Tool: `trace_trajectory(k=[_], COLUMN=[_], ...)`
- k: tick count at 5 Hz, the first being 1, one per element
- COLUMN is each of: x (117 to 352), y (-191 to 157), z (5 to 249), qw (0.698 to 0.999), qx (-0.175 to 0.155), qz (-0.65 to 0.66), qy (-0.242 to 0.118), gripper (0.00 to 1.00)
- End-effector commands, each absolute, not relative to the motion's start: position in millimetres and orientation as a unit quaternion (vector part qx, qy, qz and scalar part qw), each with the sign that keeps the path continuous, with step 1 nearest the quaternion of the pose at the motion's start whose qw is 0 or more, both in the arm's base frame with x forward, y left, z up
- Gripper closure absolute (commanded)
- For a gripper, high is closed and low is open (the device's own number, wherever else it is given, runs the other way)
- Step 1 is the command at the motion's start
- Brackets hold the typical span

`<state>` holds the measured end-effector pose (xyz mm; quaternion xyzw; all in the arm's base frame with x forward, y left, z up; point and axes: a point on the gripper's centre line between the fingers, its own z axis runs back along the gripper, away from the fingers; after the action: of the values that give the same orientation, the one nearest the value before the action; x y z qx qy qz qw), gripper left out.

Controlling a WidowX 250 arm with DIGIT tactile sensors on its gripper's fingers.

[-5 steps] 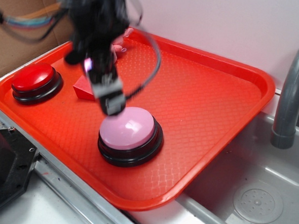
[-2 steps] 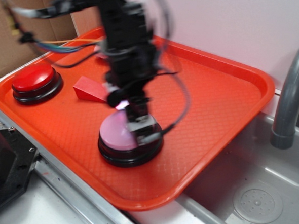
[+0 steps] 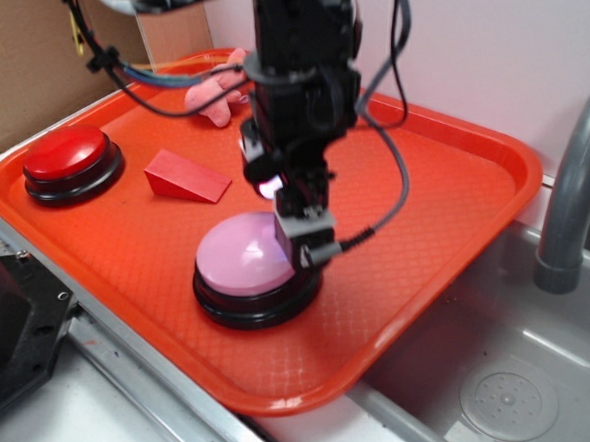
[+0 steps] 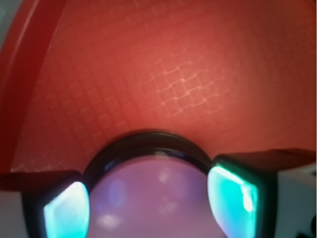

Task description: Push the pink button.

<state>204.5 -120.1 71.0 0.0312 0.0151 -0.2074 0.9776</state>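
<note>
Exterior view: your tool [image 3: 299, 243] stands over the right part of the pink button [image 3: 242, 260], which sits toward the front of the red tray [image 3: 457, 191] beside the sink [image 3: 510, 394]. Whether the tip is already bearing on the dome cannot be told from here. On the tray you have two buttons, the pink one and a smaller red button [image 3: 68, 157] at the left edge, plus one red wedge [image 3: 185, 177] and one pink plush toy [image 3: 218, 91] at the back.

Wrist view: the two fingertips [image 4: 67, 210] stand apart, spread to either side of the pink button's [image 4: 153, 203] dome with its black rim just ahead, nothing clamped between them.

The risk, as it looks: pressing this far off-centre could let the tool slide off the glossy dome, or shove the button across the tray instead of depressing it.
</note>
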Motion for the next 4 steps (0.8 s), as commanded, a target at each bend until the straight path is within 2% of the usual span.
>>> trace_trajectory(k=[1, 2, 4], x=[198, 190, 179], y=[-100, -97, -83], z=[134, 140, 162], qw=[0.986, 0.987, 0.987], qx=[0.01, 0.014, -0.005], qz=[-0.162, -0.156, -0.153], qy=[-0.022, -0.019, -0.039], gripper=[0.0, 0.0, 0.0])
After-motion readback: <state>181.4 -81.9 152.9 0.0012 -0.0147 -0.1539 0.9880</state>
